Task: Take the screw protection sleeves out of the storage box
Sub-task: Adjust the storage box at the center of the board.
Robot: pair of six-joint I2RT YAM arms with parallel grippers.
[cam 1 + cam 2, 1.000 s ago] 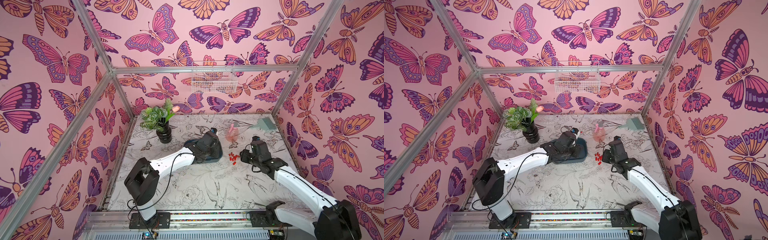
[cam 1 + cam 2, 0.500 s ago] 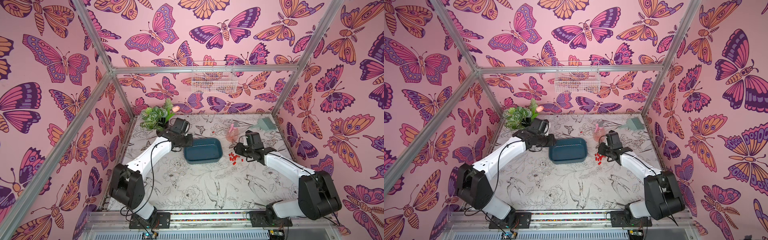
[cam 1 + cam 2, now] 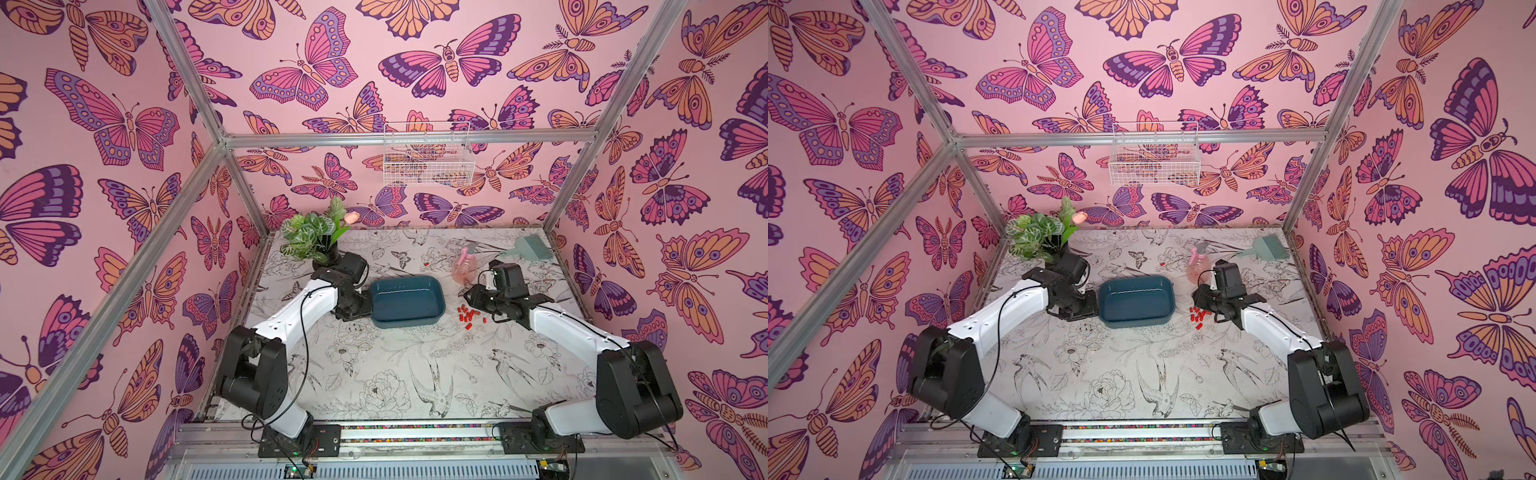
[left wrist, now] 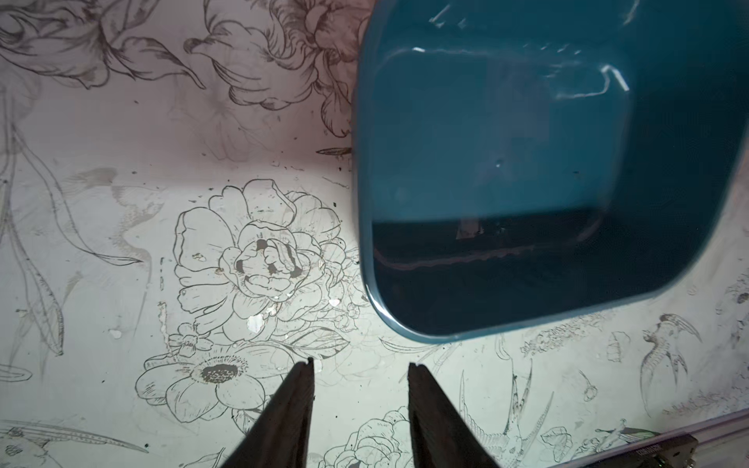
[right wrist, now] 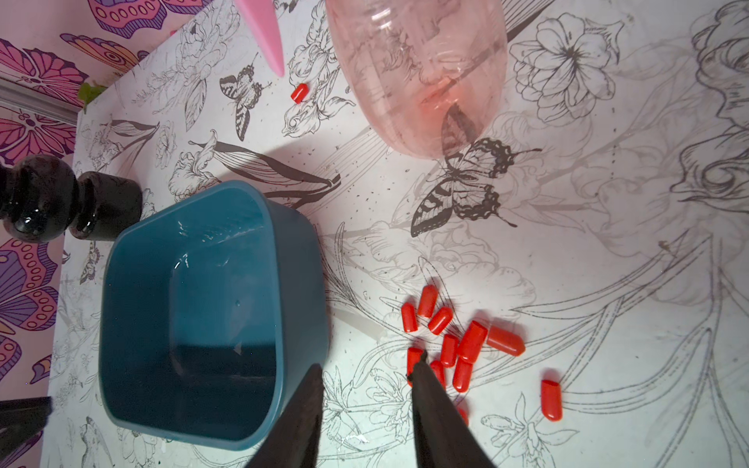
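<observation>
Setting: we record a robot test cell, a lab rig. An aluminium frame [image 3: 411, 139] carries butterfly-print walls [image 3: 124, 124] around a worktop [image 3: 395, 374] printed with flowers and birds. The left arm [image 3: 291, 316] and the right arm [image 3: 573, 328] are bolted to a rail [image 3: 415, 433] along its near edge. Props: a wire basket [image 3: 428, 166] on the back wall and a potted plant [image 3: 309, 232] at the far left corner.

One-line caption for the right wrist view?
Part-open right gripper above the table by the empty box; red sleeves lie scattered outside it, near a pink bottle.
</observation>
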